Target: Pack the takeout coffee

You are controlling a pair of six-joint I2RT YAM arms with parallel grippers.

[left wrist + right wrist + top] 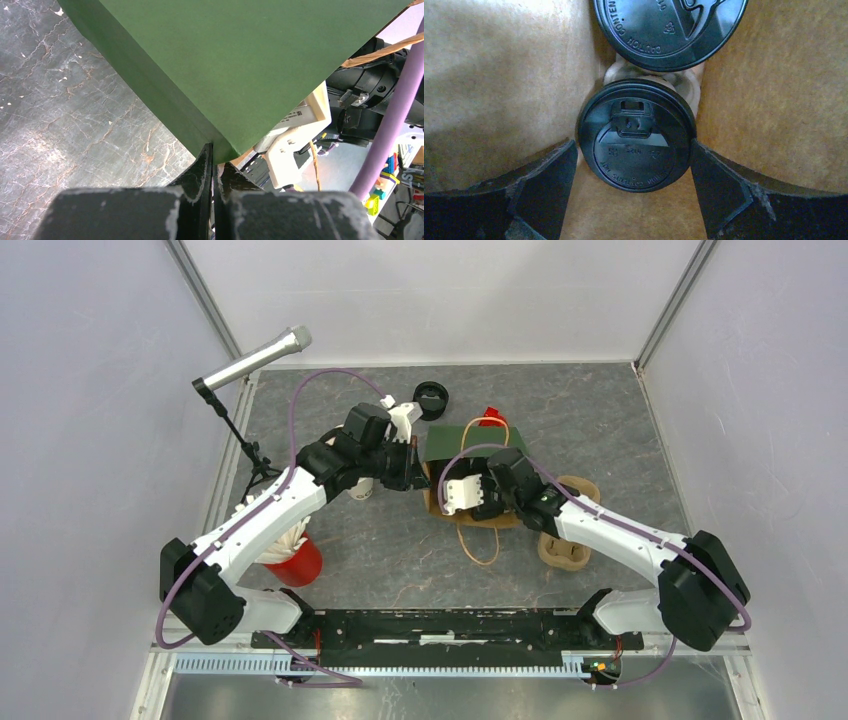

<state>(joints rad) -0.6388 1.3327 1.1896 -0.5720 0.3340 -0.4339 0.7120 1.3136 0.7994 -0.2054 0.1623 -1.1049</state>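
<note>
Open right hand (633, 150) straddles one upright lidded cup (636, 145); the second cup (669, 25) sits at 12 o'clock. Meanwhile the left hand (214, 161) pinches the green bag (250, 60).

Red cup (297, 562) w/ sticks (283, 543), mic (255, 359) on stand (243, 445), cardboard carrier (563, 552)

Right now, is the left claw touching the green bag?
Touching. Left wrist view: the left gripper is shut on the green bag, its edge pinched between the fingers.

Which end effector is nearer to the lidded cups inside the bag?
Right. The right end effector is open astride the nearer lidded cup inside the green bag; the left end effector only pinches the bag's edge.
</note>
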